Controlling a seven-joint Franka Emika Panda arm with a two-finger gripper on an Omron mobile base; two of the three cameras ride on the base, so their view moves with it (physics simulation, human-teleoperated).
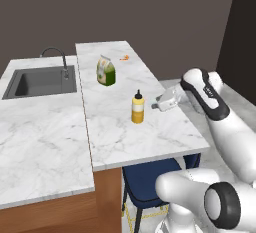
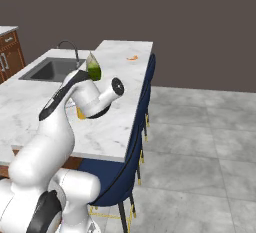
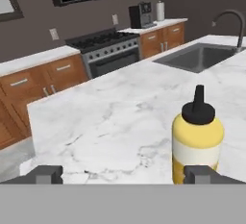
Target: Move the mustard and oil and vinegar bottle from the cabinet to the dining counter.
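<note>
The mustard [image 1: 138,108] stands upright on the dining counter [image 1: 150,137], a yellow squeeze bottle with a dark pointed cap. My gripper [image 1: 155,106] hovers just to its right, level with it, fingers pointing at the bottle. Seen from the hand, the gripper [image 3: 124,175] is open and holds nothing. The mustard [image 3: 197,139] rises just beyond the right fingertip [image 3: 202,174], off to that side rather than between the tips. From the right base, my forearm covers most of the mustard [image 2: 80,113]. The oil and vinegar bottle is out of view.
A green-and-white pouch [image 1: 106,71] stands farther along the slab, with a small orange scrap [image 1: 125,57] beyond it. A sink [image 1: 42,82] with a faucet [image 1: 57,57] lies in the lower worktop to the left. Blue stools [image 2: 125,162] sit under the counter's near edge.
</note>
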